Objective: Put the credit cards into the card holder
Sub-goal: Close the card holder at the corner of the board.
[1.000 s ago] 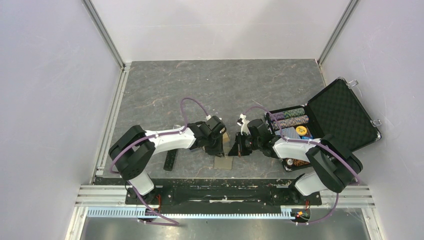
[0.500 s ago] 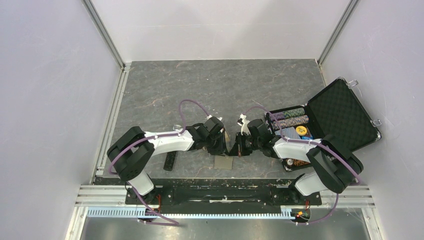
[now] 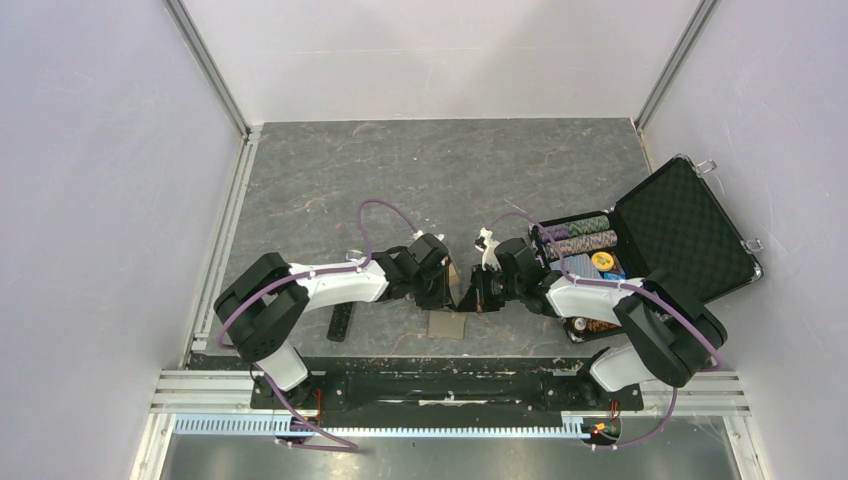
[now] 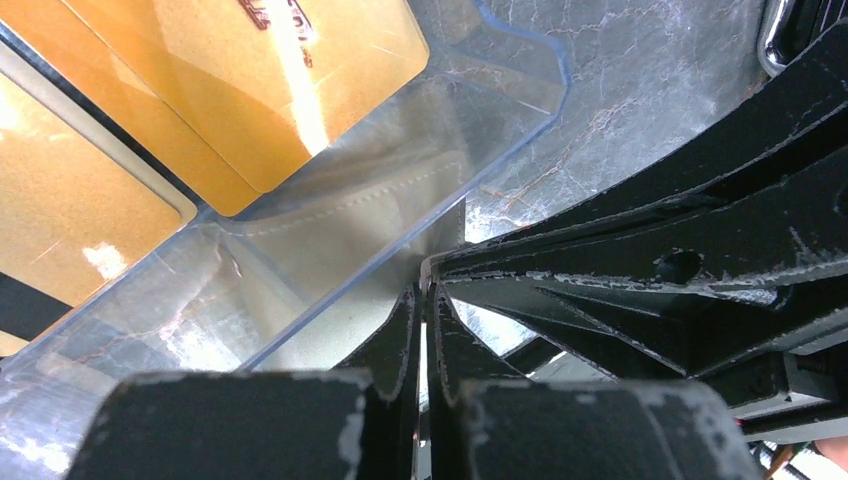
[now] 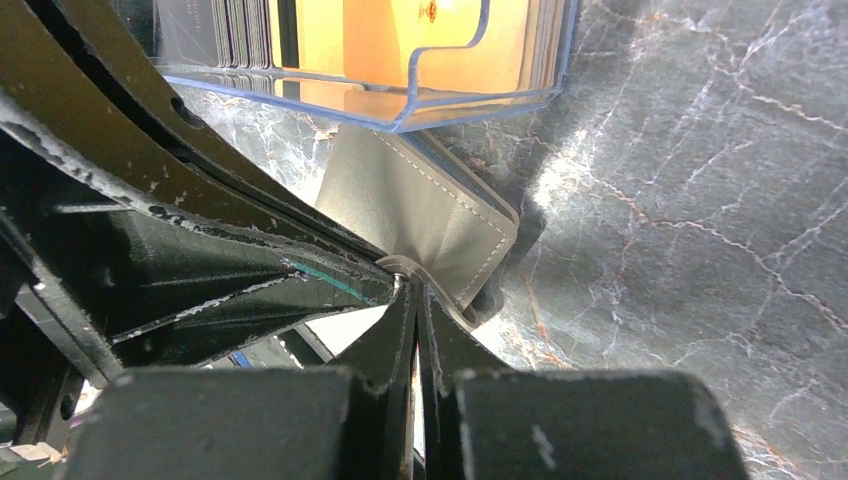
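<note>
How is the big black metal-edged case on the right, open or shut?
Open. The black metal-edged case has its lid swung back, showing its dark textured lining, and striped round chips lie exposed in its base.

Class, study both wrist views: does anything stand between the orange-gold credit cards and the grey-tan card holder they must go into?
Yes. The orange-gold credit cards sit inside a clear plastic tray; its near wall stands between them and the card holder, whose edge the right gripper pinches.
</note>
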Controlling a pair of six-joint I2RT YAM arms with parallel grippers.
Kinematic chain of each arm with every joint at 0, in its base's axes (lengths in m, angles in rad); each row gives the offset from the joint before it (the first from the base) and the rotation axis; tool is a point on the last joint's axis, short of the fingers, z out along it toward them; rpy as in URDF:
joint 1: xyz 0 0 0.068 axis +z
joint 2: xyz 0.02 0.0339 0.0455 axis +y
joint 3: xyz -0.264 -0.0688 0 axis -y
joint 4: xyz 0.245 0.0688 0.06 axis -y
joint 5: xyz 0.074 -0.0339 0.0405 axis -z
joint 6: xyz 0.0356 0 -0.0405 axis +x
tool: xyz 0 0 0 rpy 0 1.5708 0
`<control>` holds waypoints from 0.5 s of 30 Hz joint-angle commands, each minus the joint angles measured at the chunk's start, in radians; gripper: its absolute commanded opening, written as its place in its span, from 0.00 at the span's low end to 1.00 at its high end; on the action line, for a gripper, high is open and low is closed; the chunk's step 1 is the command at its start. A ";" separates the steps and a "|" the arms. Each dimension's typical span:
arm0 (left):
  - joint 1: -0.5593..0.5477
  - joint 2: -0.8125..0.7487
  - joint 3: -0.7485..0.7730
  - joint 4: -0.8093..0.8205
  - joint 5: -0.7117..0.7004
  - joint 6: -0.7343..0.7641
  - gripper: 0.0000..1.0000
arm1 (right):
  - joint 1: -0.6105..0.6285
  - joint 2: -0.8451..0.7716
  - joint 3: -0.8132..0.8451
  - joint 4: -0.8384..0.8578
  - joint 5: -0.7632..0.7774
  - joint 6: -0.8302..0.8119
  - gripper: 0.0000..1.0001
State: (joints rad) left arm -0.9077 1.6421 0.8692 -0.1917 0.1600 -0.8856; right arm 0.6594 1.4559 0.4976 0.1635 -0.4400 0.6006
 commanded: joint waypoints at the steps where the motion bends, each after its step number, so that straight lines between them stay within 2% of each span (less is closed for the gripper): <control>1: -0.003 -0.023 0.047 -0.071 -0.052 0.016 0.02 | 0.008 -0.017 0.013 -0.023 0.024 -0.025 0.00; 15: -0.009 -0.045 0.048 -0.100 -0.028 -0.030 0.02 | 0.008 -0.068 0.001 0.005 0.017 -0.021 0.00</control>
State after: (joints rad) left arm -0.9119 1.6352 0.8894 -0.2604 0.1497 -0.8867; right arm 0.6651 1.4158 0.4973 0.1406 -0.4244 0.5900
